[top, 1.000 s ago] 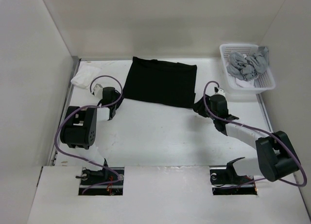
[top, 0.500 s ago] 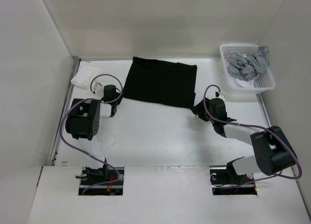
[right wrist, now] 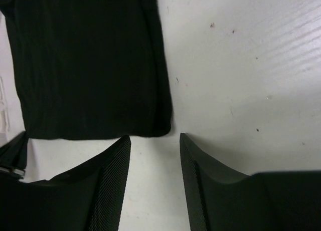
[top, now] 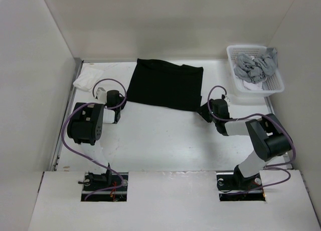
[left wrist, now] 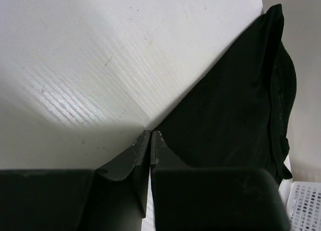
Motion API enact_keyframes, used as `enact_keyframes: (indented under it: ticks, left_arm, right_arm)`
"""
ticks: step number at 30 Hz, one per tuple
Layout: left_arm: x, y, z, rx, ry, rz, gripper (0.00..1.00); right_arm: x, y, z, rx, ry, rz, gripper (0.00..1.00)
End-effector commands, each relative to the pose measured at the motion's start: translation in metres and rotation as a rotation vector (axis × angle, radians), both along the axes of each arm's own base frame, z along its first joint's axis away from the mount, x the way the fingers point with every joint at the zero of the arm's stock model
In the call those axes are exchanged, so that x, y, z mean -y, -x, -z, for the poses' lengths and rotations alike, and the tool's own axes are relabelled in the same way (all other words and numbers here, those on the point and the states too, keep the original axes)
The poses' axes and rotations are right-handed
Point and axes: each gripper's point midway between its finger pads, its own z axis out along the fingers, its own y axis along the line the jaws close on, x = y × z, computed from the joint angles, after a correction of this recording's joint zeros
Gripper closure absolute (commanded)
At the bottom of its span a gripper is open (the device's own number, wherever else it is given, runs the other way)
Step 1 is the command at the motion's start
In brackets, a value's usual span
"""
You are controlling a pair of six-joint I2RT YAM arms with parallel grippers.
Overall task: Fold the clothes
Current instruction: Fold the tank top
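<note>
Black garment (top: 165, 85) lies between white cloth (top: 88, 81) and basket (top: 258, 94) of grey clothes (top: 257, 66); left gripper (left wrist: 149, 135) clenched at its corner, right gripper (right wrist: 154, 141) released.

Found a white table (top: 165, 136); on it, a black garment (top: 165, 84) spread flat at far middle, a small white cloth (top: 88, 80) far left, a white basket (top: 251, 95) far right.

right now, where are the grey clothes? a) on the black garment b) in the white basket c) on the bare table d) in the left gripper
b: the grey clothes lie bunched inside the white basket at the far right.
</note>
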Motion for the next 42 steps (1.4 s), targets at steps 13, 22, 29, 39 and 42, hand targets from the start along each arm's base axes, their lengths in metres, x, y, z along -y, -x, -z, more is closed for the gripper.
enact_keyframes:
  ticks: [13, 22, 29, 39, 42]
  left_arm:
    - [-0.004, 0.006, -0.004, -0.009, -0.006, -0.010, 1.00]
    - [-0.004, 0.036, -0.095, 0.191, 0.010, -0.006, 1.00]
    - [-0.010, 0.118, -0.197, 0.409, 0.020, 0.019, 1.00]
    - [-0.023, 0.291, -0.410, 0.830, -0.088, 0.075, 1.00]
    - [-0.025, 0.301, -0.415, 0.834, -0.097, 0.071, 1.00]
  right_arm:
    - [0.007, -0.026, 0.001, 0.050, -0.115, 0.157, 0.96]
    - [0.014, 0.008, -0.062, 0.186, -0.066, 0.108, 0.99]
    - [0.017, 0.088, -0.165, 0.377, -0.016, 0.009, 0.99]
    - [0.023, 0.209, -0.337, 0.612, -0.143, -0.172, 0.99]
    - [0.004, 0.222, -0.352, 0.617, -0.154, -0.251, 0.98]
